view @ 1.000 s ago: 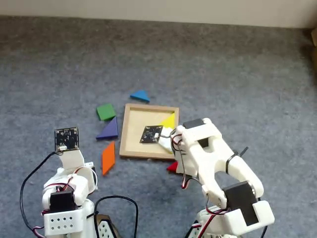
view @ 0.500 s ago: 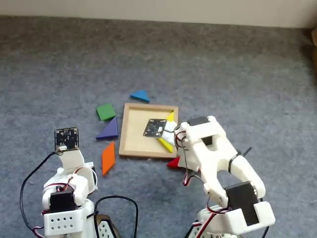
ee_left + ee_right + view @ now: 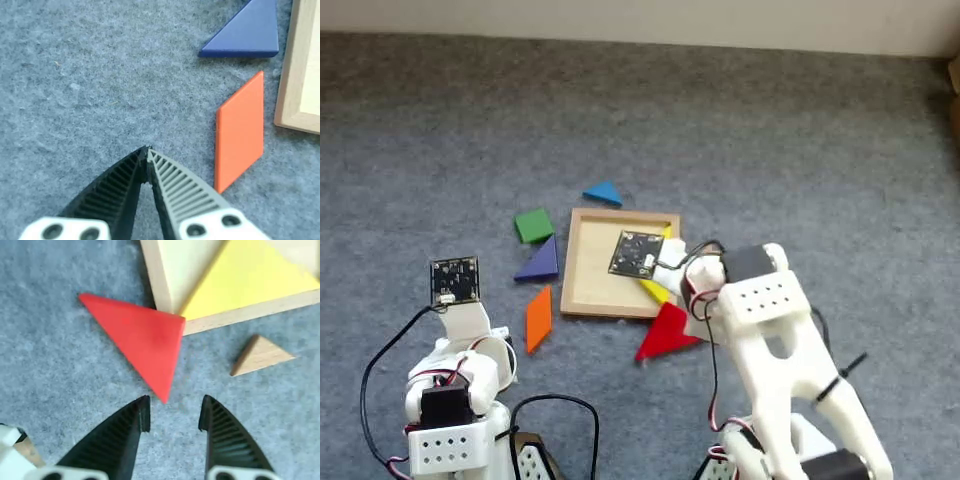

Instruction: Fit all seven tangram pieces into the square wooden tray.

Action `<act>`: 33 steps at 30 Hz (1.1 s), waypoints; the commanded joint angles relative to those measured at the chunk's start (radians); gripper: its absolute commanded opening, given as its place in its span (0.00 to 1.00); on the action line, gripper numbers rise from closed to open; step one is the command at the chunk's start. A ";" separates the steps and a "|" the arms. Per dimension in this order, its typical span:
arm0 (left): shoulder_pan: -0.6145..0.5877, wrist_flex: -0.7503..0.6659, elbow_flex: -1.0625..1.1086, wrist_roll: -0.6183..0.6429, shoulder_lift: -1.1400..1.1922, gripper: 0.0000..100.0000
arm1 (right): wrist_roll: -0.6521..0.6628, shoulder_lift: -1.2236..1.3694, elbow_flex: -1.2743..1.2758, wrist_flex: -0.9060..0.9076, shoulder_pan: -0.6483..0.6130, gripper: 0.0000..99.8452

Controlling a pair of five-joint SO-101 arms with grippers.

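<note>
The square wooden tray (image 3: 582,265) lies mid-table with a yellow triangle (image 3: 655,291) in its near right corner. In the right wrist view my right gripper (image 3: 172,407) hangs open and holds nothing, just short of the tip of a red triangle (image 3: 140,337) that lies on the carpet against the tray's corner (image 3: 155,275). A small bare-wood triangle (image 3: 260,355) lies beside it. My left gripper (image 3: 146,152) is shut and holds nothing over carpet, close to an orange parallelogram (image 3: 240,132) and a dark blue triangle (image 3: 250,32).
A green square (image 3: 533,225) and a small blue triangle (image 3: 604,193) lie off the tray's far left corner. The red triangle (image 3: 665,330) rests by the tray's near edge. Grey carpet covers the whole table.
My right arm has risen and swung its body to the right, uncovering most of the red triangle. The yellow triangle now shows along the tray's near right side. The left arm is unchanged.
</note>
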 commanded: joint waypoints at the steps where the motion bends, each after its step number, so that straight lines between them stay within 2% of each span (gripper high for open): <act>1: 0.012 0.003 0.022 -0.002 -0.001 0.01 | 0.005 -0.056 -0.007 0.005 -0.010 0.16; 3: 0.012 0.003 0.022 -0.002 -0.001 0.01 | -0.020 -0.054 -0.005 0.005 -0.022 0.16; 9: 0.012 0.003 0.022 -0.002 -0.001 0.01 | -0.203 -0.053 -0.005 0.005 -0.117 0.16; 12: 0.012 0.003 0.022 -0.002 -0.001 0.01 | -0.235 -0.054 0.039 -0.002 -0.134 0.16; 18: 0.012 0.003 0.022 -0.002 -0.001 0.01 | -0.239 -0.054 0.278 -0.254 -0.139 0.15; 21: 0.012 0.003 0.022 -0.002 -0.001 0.01 | -0.318 -0.054 0.371 -0.363 -0.139 0.15; 24: 0.012 0.003 0.022 -0.002 -0.001 0.01 | -0.364 -0.054 0.384 -0.427 -0.139 0.15; 31: 0.012 0.003 0.022 -0.002 -0.001 0.01 | -0.373 -0.054 0.392 -0.512 -0.140 0.10; 33: 0.012 0.003 0.022 -0.002 -0.001 0.01 | -0.419 -0.054 0.390 -0.532 -0.157 0.10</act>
